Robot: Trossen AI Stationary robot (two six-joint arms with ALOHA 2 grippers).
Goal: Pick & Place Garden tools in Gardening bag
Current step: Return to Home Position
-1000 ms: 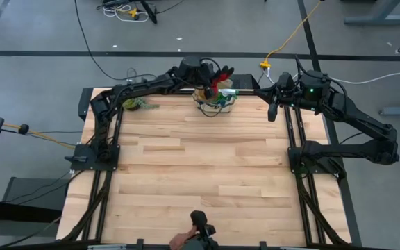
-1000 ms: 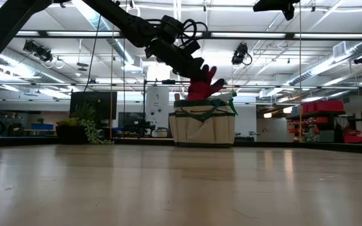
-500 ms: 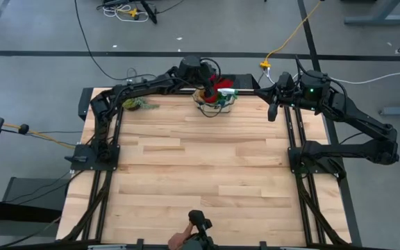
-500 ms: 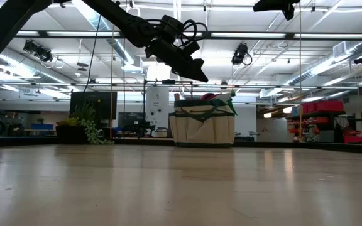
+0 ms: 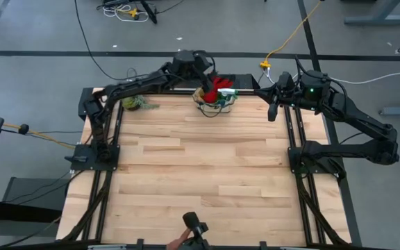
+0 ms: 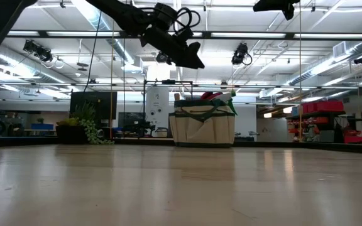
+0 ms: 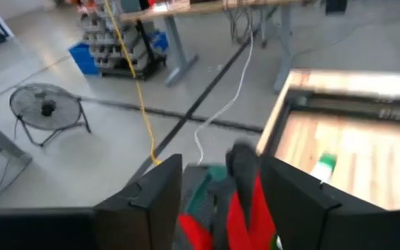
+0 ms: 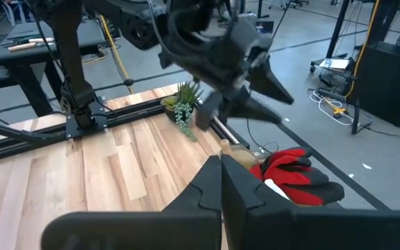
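The beige gardening bag (image 6: 202, 125) with dark green trim stands on its base at the table's far edge, near the middle (image 5: 216, 101). The red-and-black glove (image 5: 219, 86) lies on top in the bag's mouth (image 8: 294, 173), with a green item (image 6: 232, 100) beside it. My left gripper (image 6: 190, 59) hangs open above the bag's left side, clear of the glove (image 7: 250, 208), which shows between its fingers in the left wrist view. My right gripper (image 8: 221, 186) is shut and holds nothing, raised at the table's far right (image 5: 273, 107).
A small leafy plant (image 5: 137, 104) sits at the far edge to the left of the bag (image 8: 182, 104). The wooden table (image 5: 207, 167) stretches bare from the bag to the near edge. A person's hand shows at the near edge (image 5: 179, 243).
My left gripper has opened and let go of the red glove, which has dropped from above the bag into its mouth. The gripper has then risen and drawn back a little toward the table's left.
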